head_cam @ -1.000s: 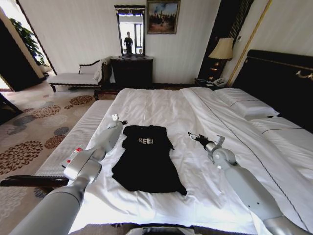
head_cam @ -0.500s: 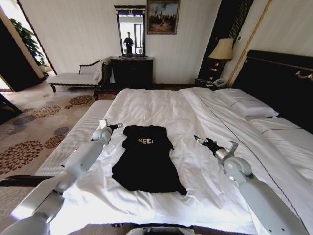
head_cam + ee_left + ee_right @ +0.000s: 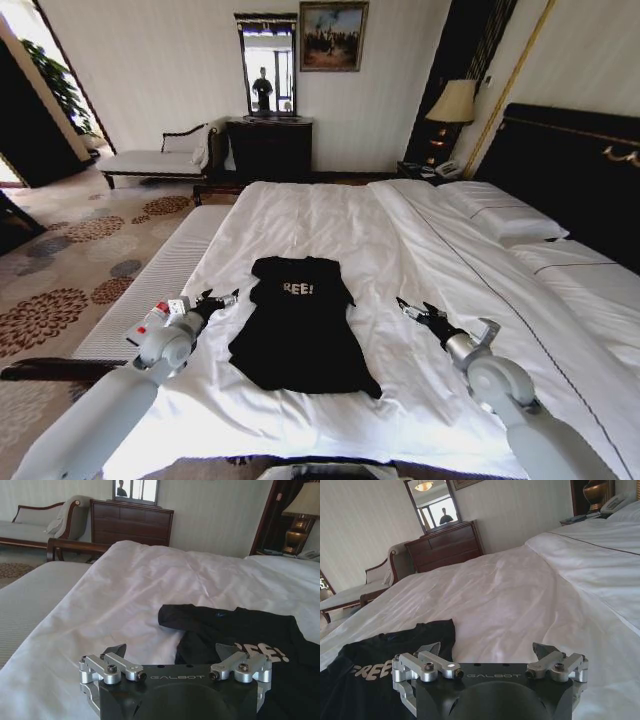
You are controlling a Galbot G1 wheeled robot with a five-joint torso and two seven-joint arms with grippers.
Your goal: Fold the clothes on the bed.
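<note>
The T-shirt (image 3: 300, 325) lies partly folded, sleeves tucked in, mid-bed (image 3: 330, 215). The left pincer (image 3: 222, 299) and right pincer (image 3: 413, 310) hover either side, both released and empty, low and level, probably lined up to work opposite edges together.

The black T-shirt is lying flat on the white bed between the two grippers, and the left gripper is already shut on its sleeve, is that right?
Not quite. The black T-shirt does lie flat on the white bed between the two grippers, but the left gripper holds nothing: the left wrist view shows its fingers spread open, short of the sleeve. The right gripper is open too, apart from the shirt.
</note>
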